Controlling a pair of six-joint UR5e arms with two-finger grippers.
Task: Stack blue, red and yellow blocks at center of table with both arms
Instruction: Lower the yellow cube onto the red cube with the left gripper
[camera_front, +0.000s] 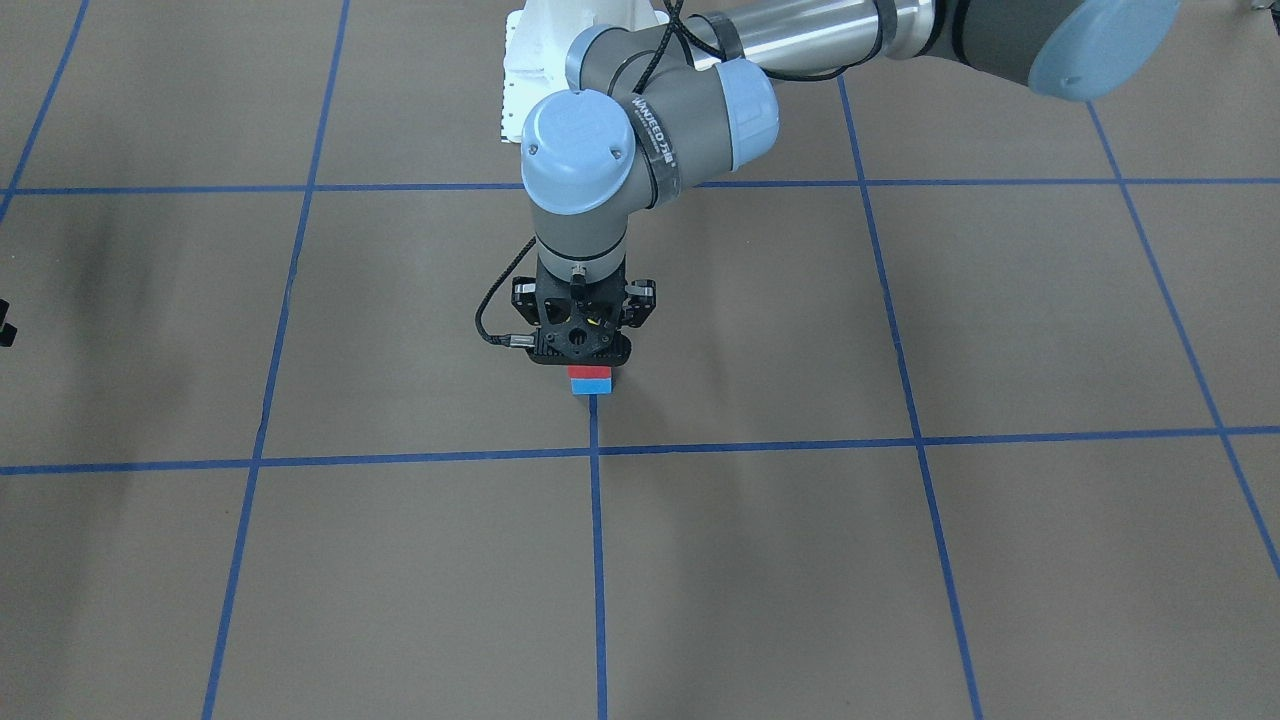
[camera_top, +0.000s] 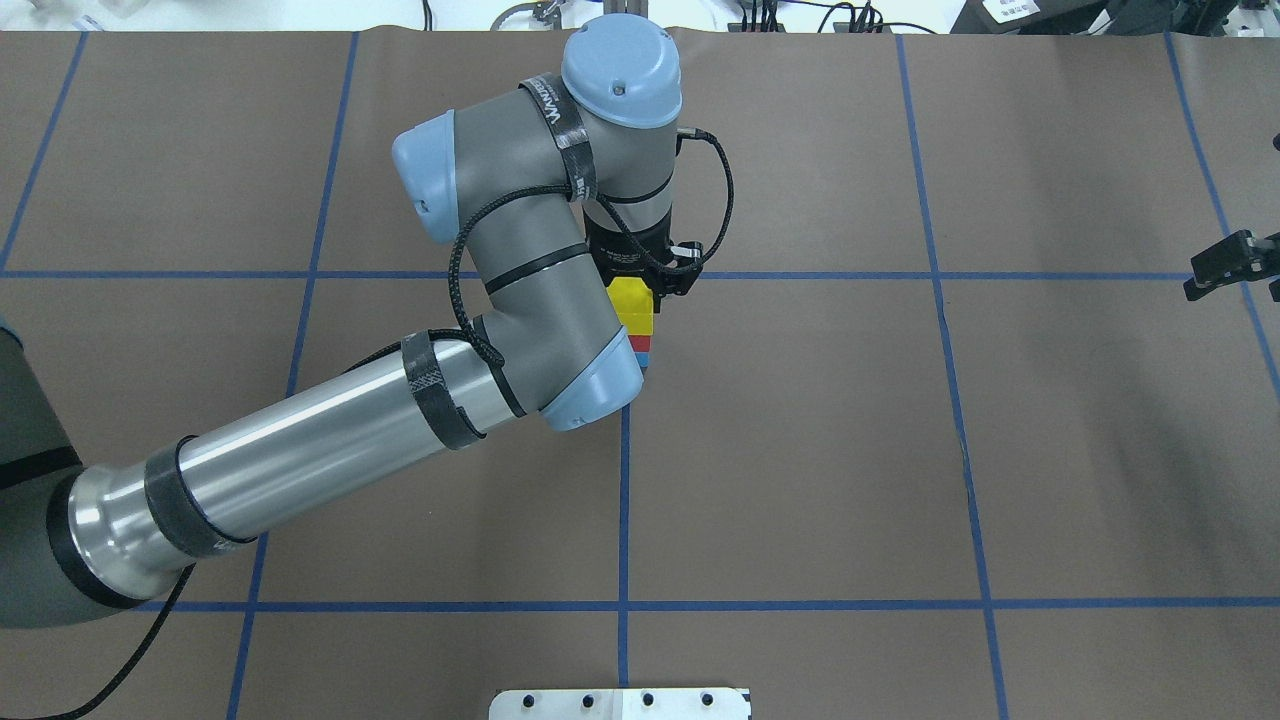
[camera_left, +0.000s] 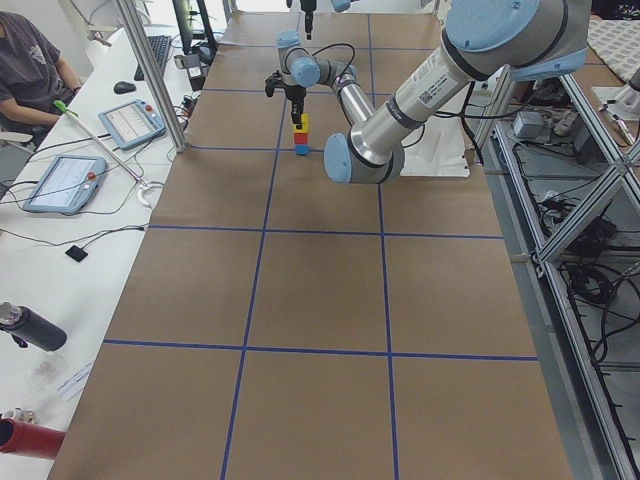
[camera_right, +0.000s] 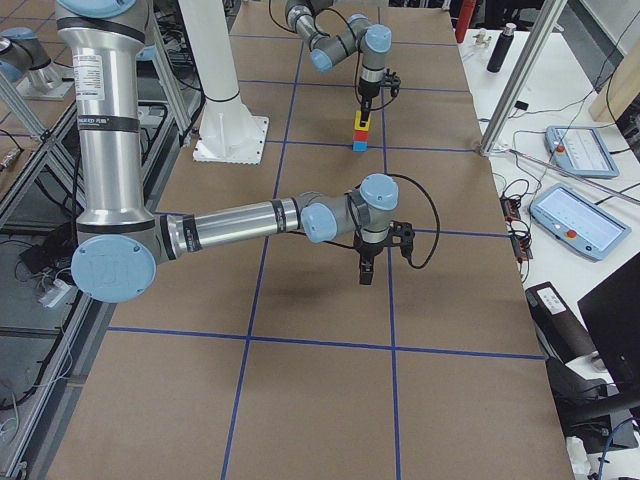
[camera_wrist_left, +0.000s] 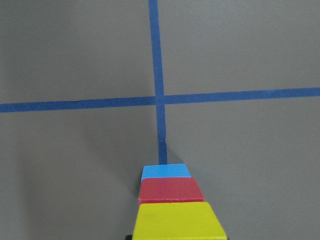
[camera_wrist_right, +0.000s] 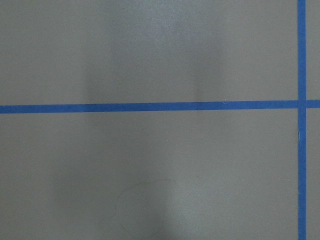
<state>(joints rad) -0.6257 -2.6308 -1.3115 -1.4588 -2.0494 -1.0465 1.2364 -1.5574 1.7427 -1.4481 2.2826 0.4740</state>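
The blue, red and yellow blocks form one stack at the table's (camera_top: 800, 450) centre, beside a tape crossing. The blue block (camera_wrist_left: 166, 171) is at the bottom, the red block (camera_wrist_left: 171, 190) on it, and the yellow block (camera_top: 632, 305) on top. My left gripper (camera_top: 634, 288) points straight down over the stack, with its jaws at the yellow block's sides and apparently shut on it. In the front-facing view the gripper's body hides the yellow block, and only red (camera_front: 590, 373) and blue (camera_front: 590, 386) show. My right gripper (camera_right: 366, 272) hangs over bare table far to my right. Its jaws are wide open.
The white pedestal (camera_top: 620, 703) is at the near table edge. Along the far side runs a white desk with tablets (camera_left: 65, 182), a seated person (camera_left: 30, 60) and a dark bottle (camera_left: 30, 327). Metal posts (camera_right: 515, 85) stand at that edge.
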